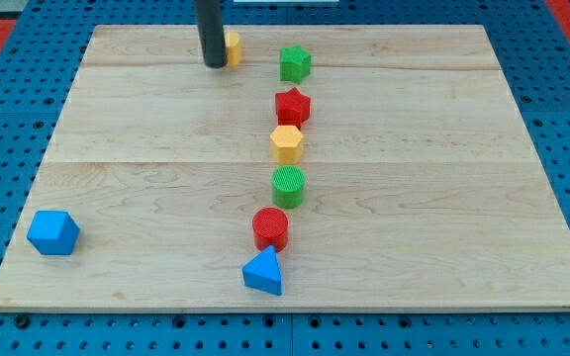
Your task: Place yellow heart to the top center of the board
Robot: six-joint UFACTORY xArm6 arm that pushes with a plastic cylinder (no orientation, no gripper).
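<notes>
My tip (213, 63) sits at the view's top, left of centre, pressed against the left side of the yellow heart (232, 48), which peeks out from behind the rod on its right. The heart lies near the top edge of the desk (117, 218), already close to top centre, with the green block (295, 63) just to its right and apart from it. There is no claw on this arm, only the rod, so nothing opens or clamps. The step in hand looks like a last short nudge toward the view's right: I would keep the push slow and through the heart's middle, so it slides and does not spin off the tip, and stop well before it meets the green block or rides to the desk's top edge. Which way the heart points I cannot tell; most of it is hidden by the rod, and no long axis can be made out from the sliver that shows. Below the green block, the red star (292, 106), yellow hexagon (286, 143), green cylinder (288, 186), red cylinder (270, 228) and blue triangle (263, 272) run down the middle, clear of the work; the blue block (52, 232) lies far at lower left.
</notes>
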